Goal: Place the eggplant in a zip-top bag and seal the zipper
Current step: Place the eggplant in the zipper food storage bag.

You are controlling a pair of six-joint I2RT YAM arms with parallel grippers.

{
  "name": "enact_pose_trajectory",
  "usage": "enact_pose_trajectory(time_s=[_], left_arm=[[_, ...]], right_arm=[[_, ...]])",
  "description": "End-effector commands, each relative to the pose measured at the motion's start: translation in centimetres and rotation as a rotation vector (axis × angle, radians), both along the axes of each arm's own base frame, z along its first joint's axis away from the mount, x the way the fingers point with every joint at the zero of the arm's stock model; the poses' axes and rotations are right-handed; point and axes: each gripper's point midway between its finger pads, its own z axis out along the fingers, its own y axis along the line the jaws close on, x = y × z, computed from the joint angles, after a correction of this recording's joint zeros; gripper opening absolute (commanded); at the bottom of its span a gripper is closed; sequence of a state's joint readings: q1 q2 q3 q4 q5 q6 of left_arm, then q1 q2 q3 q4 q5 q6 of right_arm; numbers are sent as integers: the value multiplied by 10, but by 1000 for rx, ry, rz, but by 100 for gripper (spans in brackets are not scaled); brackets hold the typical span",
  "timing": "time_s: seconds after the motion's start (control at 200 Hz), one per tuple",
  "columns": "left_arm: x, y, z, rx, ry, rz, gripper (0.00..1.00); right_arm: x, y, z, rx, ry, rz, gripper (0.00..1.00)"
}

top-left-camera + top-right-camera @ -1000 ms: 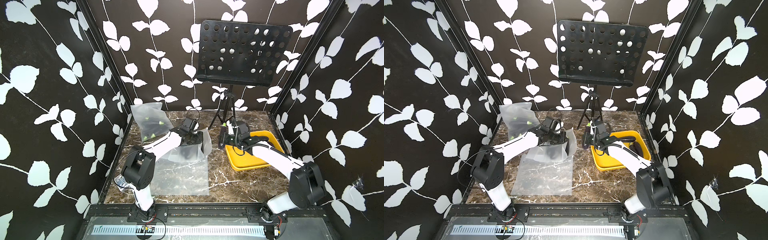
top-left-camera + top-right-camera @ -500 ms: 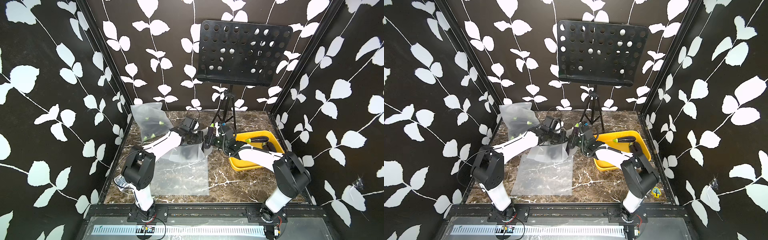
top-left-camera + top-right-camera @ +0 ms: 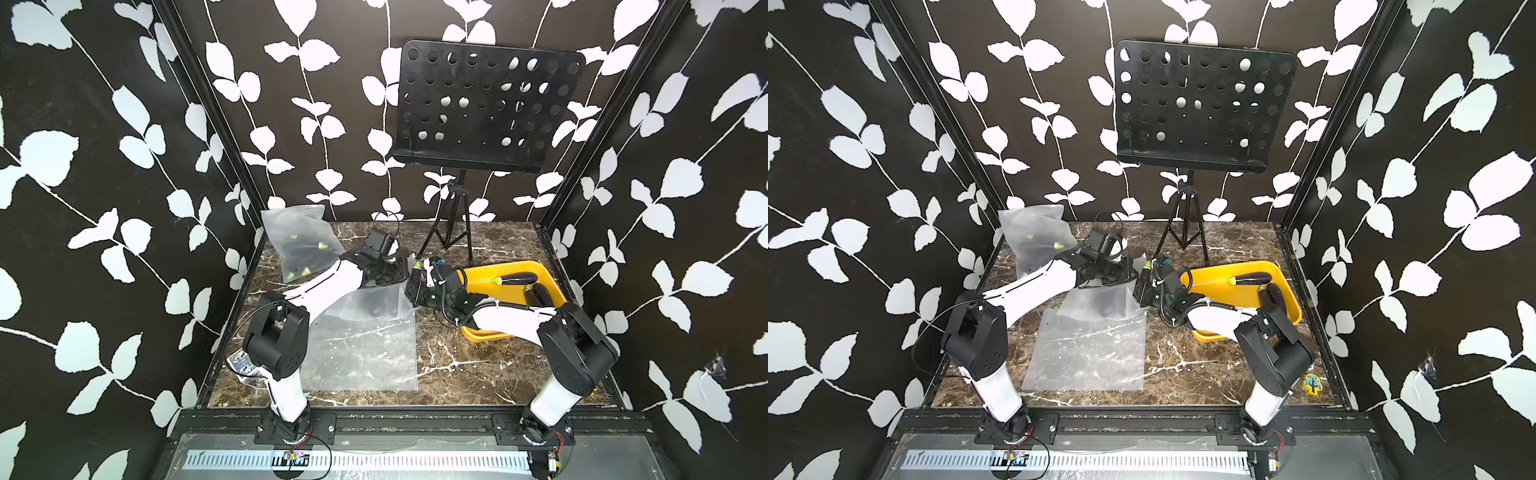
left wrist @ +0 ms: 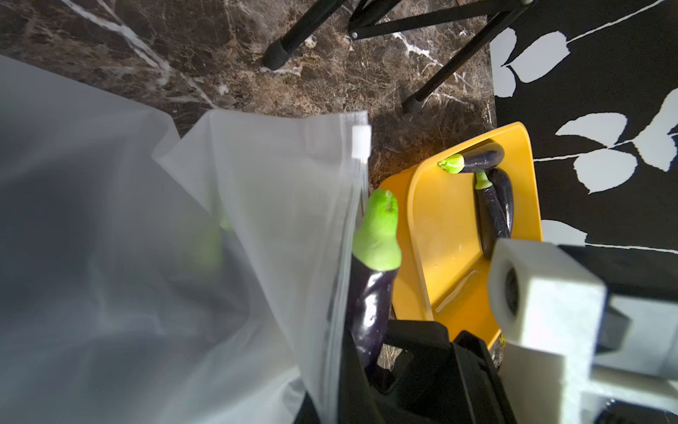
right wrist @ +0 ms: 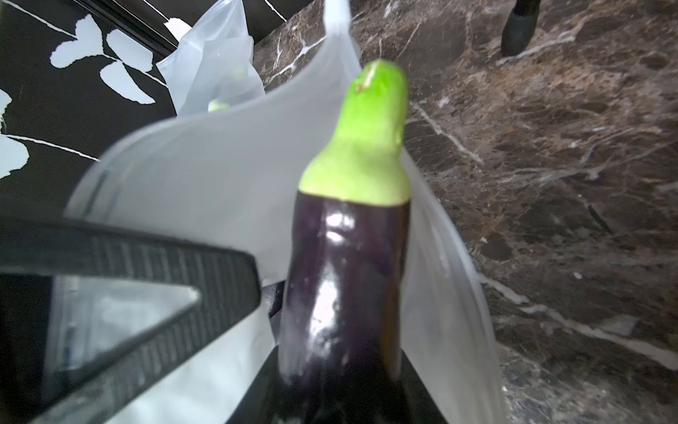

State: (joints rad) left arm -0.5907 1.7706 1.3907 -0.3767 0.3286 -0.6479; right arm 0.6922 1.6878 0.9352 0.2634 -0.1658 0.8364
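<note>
Right gripper (image 3: 419,279) pinching a glossy dark-purple eggplant with a bright green cap (image 5: 345,264) around its lower body, cap-first at the open mouth of a frosted clear plastic zip-top bag (image 4: 275,202) — body outside the rim, just beside the white zipper slider (image 4: 361,141). Left gripper (image 3: 400,272) pressed together on the bag's upper edge, holding the mouth up off the brown marble-patterned tabletop (image 3: 457,365). Beside the right arm, a yellow plastic tray (image 3: 478,282) with more eggplants; nearer the front, a second flat clear bag (image 3: 361,357).
</note>
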Motion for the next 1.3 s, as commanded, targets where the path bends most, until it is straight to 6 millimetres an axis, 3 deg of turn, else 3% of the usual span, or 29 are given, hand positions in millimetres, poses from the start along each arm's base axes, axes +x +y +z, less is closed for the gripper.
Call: enact_pose_trajectory(time_s=[0.0, 0.235, 0.305, 0.325, 0.44, 0.46, 0.56, 0.705, 0.835, 0.92, 1.02, 1.19, 1.205, 1.295], left_arm=[[-2, 0, 18, -11, -36, -3, 0], [-5, 4, 13, 2, -32, -3, 0], [-5, 4, 15, -2, -39, -1, 0], [-6, 5, 16, -2, -39, 1, 0], [-6, 8, 20, 0, -55, 8, 0], [-6, 8, 21, 0, -57, 8, 0], [-7, 9, 23, -3, -64, 10, 0], [-9, 13, 27, 7, -79, 9, 0], [-11, 15, 28, 15, -86, 7, 0], [-12, 16, 25, 21, -82, 3, 0], [-11, 16, 24, 23, -83, 8, 0], [-11, 17, 20, 32, -79, 10, 0], [-11, 17, 19, 34, -80, 9, 0], [-10, 16, 15, 36, -73, 7, 0]], right_arm=[[-10, 4, 3, 21, 15, 32, 36], [-20, 7, 25, -11, -93, 158, 37], [-23, 8, 23, -36, -111, 198, 37], [-24, 6, 36, -33, -135, 201, 37], [-21, -1, 28, -74, -85, 202, 39], [-20, 0, 16, -81, -54, 200, 39], [-14, 1, 4, -50, 14, 203, 39], [-7, 6, 0, -3, 66, 218, 40], [-6, 6, 3, -28, 72, 229, 53], [-6, 7, 11, -20, 62, 237, 63], [-5, 3, 24, -21, 32, 225, 69], [-8, -16, 40, -10, 30, 206, 70], [-9, -20, 52, 0, 6, 203, 70], [-10, -38, 65, 9, -20, 157, 70]])
